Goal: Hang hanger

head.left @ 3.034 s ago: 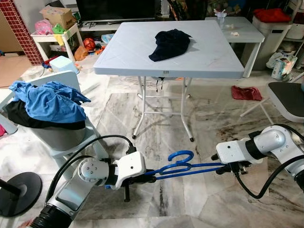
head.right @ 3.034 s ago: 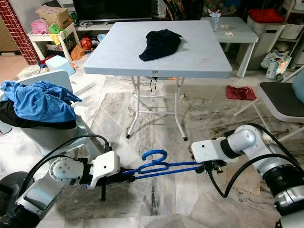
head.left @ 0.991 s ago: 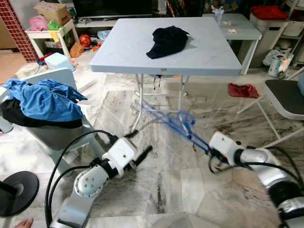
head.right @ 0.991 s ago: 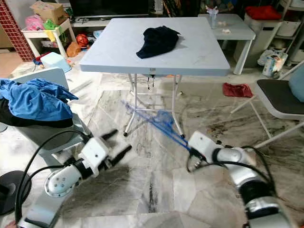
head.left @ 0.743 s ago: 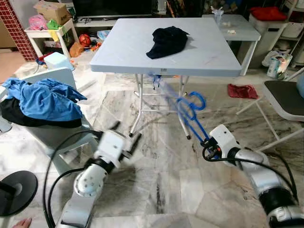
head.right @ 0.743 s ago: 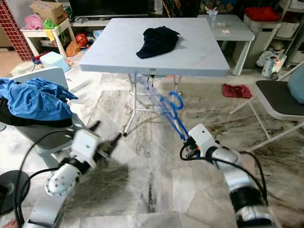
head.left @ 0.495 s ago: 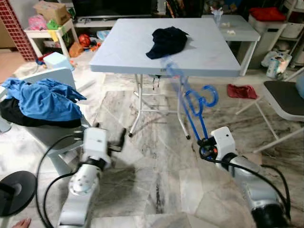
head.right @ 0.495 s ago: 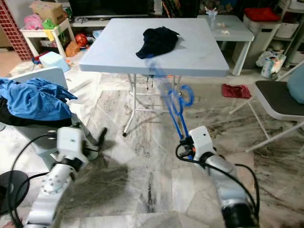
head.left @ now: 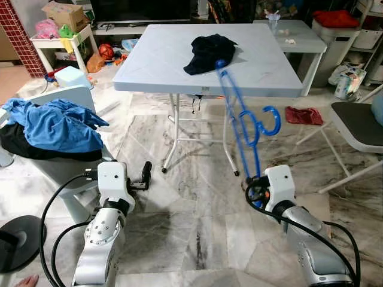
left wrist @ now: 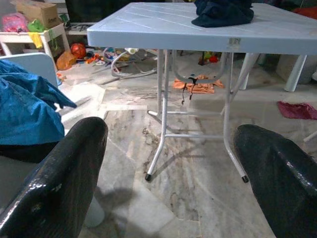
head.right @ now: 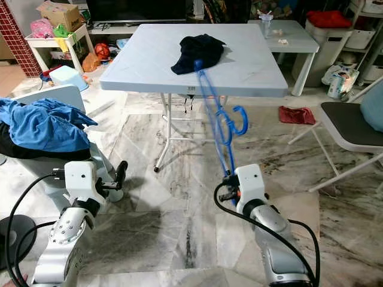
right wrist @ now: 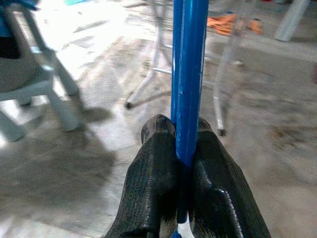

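A blue hanger (head.left: 246,133) stands nearly upright over the marble floor, its hook (head.left: 272,122) pointing right and its top end in front of the table edge. My right gripper (head.left: 257,180) is shut on the hanger's lower end; in the right wrist view the black fingers (right wrist: 153,163) pinch the blue bars (right wrist: 188,74). My left gripper (head.left: 145,174) is low on the left, apart from the hanger. In the left wrist view its fingers (left wrist: 64,183) are spread wide with nothing between them.
A grey folding table (head.left: 161,66) with a dark garment (head.left: 209,51) stands ahead. A basket heaped with blue clothes (head.left: 57,125) is at the left, a chair (head.left: 359,128) at the right, a red cloth (head.left: 304,115) on the floor.
The left gripper let go of the hanger and drew back to the left. The right gripper swung the hanger up from lying level to nearly upright.
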### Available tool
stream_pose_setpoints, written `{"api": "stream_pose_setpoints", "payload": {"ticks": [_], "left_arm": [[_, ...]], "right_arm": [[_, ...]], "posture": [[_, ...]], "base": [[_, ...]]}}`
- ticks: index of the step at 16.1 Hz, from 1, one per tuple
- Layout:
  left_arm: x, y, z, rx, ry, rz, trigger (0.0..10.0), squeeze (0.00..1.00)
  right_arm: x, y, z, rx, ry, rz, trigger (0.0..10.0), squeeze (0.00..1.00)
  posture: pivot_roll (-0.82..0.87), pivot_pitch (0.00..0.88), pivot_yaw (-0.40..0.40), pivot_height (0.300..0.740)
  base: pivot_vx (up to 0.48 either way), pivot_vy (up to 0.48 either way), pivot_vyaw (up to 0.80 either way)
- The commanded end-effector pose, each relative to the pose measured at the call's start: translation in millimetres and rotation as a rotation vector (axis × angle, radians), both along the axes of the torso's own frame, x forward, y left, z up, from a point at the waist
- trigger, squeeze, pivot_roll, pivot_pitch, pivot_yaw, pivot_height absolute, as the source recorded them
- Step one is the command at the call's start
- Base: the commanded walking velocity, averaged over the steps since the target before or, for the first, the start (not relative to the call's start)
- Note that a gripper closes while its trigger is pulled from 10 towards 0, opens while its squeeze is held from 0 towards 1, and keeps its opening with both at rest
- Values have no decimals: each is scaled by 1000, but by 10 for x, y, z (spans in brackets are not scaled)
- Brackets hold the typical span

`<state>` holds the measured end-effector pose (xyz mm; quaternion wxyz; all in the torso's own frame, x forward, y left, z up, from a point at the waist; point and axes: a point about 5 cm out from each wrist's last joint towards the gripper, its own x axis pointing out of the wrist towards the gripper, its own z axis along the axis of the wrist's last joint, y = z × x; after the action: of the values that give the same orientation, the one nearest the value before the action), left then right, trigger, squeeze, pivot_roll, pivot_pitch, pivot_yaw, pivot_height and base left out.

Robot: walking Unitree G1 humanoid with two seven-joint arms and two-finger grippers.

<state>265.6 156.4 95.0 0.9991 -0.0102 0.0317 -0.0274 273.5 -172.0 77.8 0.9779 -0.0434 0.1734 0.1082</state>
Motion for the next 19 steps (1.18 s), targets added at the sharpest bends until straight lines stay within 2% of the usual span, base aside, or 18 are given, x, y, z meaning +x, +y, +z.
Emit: {"api": "stream_pose_setpoints", "payload": {"ticks": [1,2,3,6,11,15,17,18,19], "left_arm": [[29,-28,23,-10,8,-31,10000,765],[40,-52,24,-25,14,-51,10000,0],[46,-75,31,-47,16,-70,10000,0],[80,-153,61,-95,23,-115,10000,0],[106,-188,66,-121,31,-153,10000,0],[103,-210,63,-136,39,-170,10000,0],[104,-212,61,-139,42,-172,10000,0],[109,-212,64,-145,43,-170,10000,0],[111,-211,65,-148,43,-169,10000,0]], "right_arm": [[27,-44,76,-22,-26,-65,10000,0],[33,-73,39,-32,11,-115,10000,0],[35,-86,5,-17,47,-139,10000,0],[58,-102,21,13,40,-188,10000,0],[86,-93,36,7,44,-195,10000,0],[93,-91,31,3,43,-194,10000,0],[114,-83,75,27,4,-199,10000,0],[138,-85,181,79,-84,-216,10000,0],[143,-91,208,91,-107,-225,10000,0]], "posture": [[-120,0,5,740],[-121,0,6,740],[-121,0,7,740],[-125,0,15,740],[-127,0,16,740],[-126,0,17,740],[-127,0,17,740],[-126,0,16,740],[-126,0,16,740]], "base": [[0,0,0],[0,0,0],[0,0,0],[0,0,0],[0,0,-760],[266,286,-533],[283,360,0],[300,368,0],[300,364,0]]}}
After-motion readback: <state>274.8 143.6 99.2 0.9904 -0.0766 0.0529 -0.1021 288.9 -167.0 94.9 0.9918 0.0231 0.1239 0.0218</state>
